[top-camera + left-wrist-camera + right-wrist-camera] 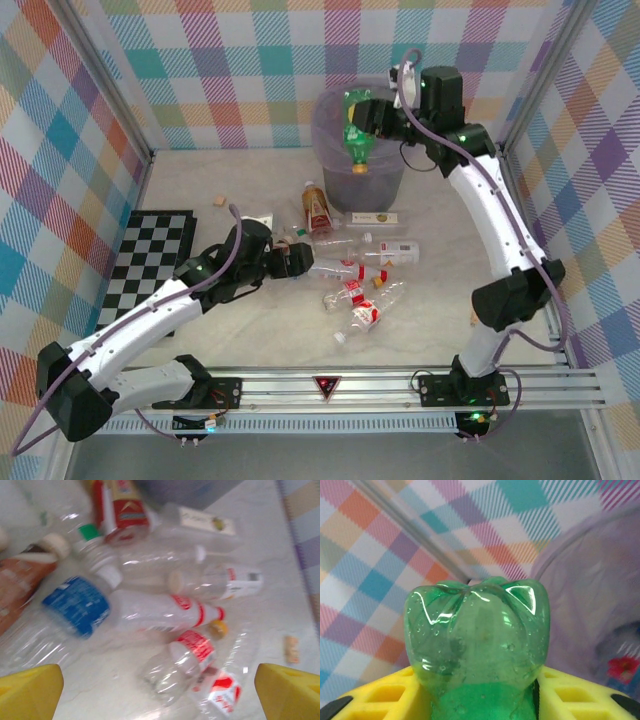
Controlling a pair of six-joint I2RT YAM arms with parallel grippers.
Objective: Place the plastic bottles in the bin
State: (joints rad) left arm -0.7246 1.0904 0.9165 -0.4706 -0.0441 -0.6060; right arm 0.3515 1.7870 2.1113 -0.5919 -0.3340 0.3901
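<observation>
Right wrist: green bottle (pixel 477 645) in claw (pixel 480 697)

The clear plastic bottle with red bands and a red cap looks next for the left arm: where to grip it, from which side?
Probably mid-body, from above. The clear plastic bottle with red bands lies on its side, so the open left pincer can straddle its round barrel; its base end is crowded by a blue-labelled clear bottle.

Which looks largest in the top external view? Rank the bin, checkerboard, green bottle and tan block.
Tied first: bin and checkerboard, which cover too similar an area to rank.
Next: green bottle.
Smallest: tan block.
</observation>
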